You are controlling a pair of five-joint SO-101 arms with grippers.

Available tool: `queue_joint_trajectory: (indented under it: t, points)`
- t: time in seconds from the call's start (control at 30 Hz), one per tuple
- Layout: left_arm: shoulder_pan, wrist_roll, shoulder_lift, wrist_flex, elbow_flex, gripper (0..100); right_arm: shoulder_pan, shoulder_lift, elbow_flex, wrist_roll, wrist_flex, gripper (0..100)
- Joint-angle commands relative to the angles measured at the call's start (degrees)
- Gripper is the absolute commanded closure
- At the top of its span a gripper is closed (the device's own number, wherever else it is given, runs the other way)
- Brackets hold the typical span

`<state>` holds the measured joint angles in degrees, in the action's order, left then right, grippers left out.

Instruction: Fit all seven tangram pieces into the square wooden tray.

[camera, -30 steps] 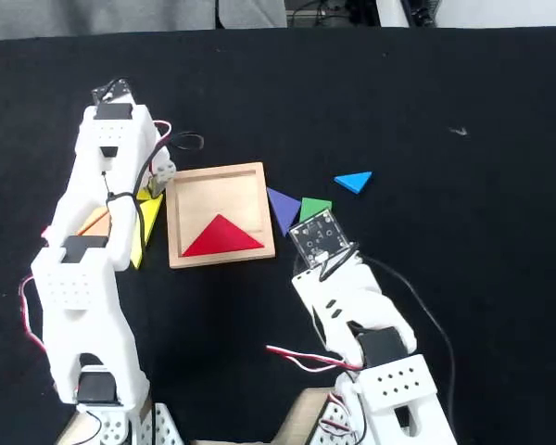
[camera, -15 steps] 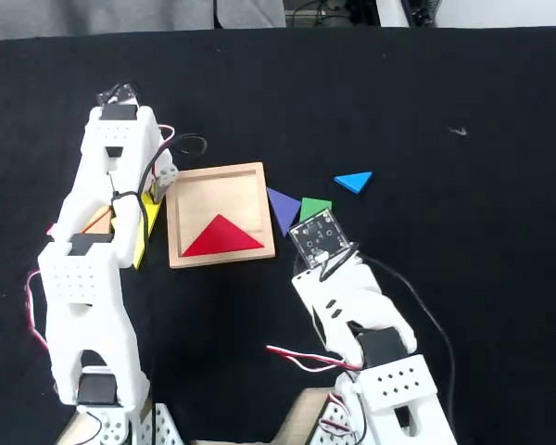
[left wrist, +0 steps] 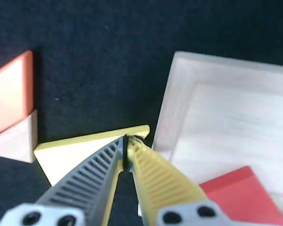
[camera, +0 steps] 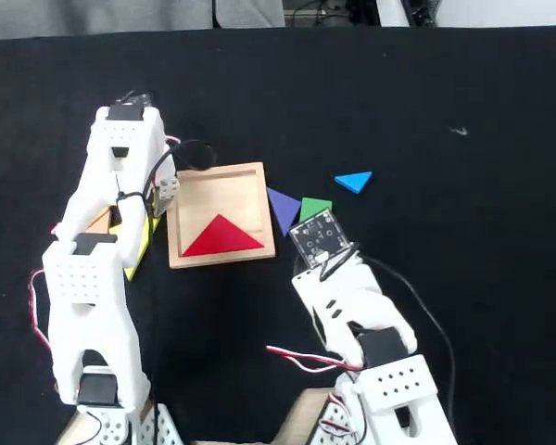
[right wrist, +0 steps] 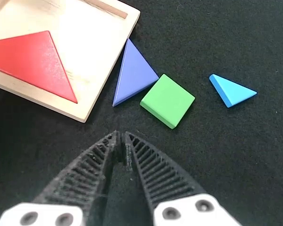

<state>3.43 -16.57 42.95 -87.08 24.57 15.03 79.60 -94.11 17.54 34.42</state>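
Observation:
The square wooden tray (camera: 215,172) holds one red triangle (camera: 221,236) in its near half. In the left wrist view my left gripper (left wrist: 126,140) is shut, its tips resting on a corner of the yellow triangle (left wrist: 70,153), right beside the tray's left rim (left wrist: 179,94). An orange piece (left wrist: 9,94) and a pale wooden piece (left wrist: 14,141) lie just left of the yellow one. My right gripper (right wrist: 120,140) is shut over bare cloth near the tray's front right corner. Ahead of it lie a purple triangle (right wrist: 132,73), a green square (right wrist: 168,100) and a blue triangle (right wrist: 230,90).
The left arm (camera: 120,176) stands over the yellow triangle (camera: 136,255) and orange piece (camera: 97,221), hiding much of them. The right arm (camera: 352,297) stands near the front edge. Black cloth spreads wide to the right and behind the tray.
The left arm has shifted toward the front of the table and slightly right, along the tray's left side, covering more of the yellow triangle. The right arm has kept still.

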Motion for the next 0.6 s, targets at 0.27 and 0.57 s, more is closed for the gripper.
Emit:
queue_joint_trajectory:
  t: [0.27,0.57]
  points:
    - [-4.35,2.9,-4.57,-2.55,-6.37,97,-0.44,1.1,0.4,0.18,-0.26,98.6]
    - [-4.97,5.45,-29.01,10.81,-31.08,97,-0.44,1.1,0.31,0.18,-0.26,98.6]
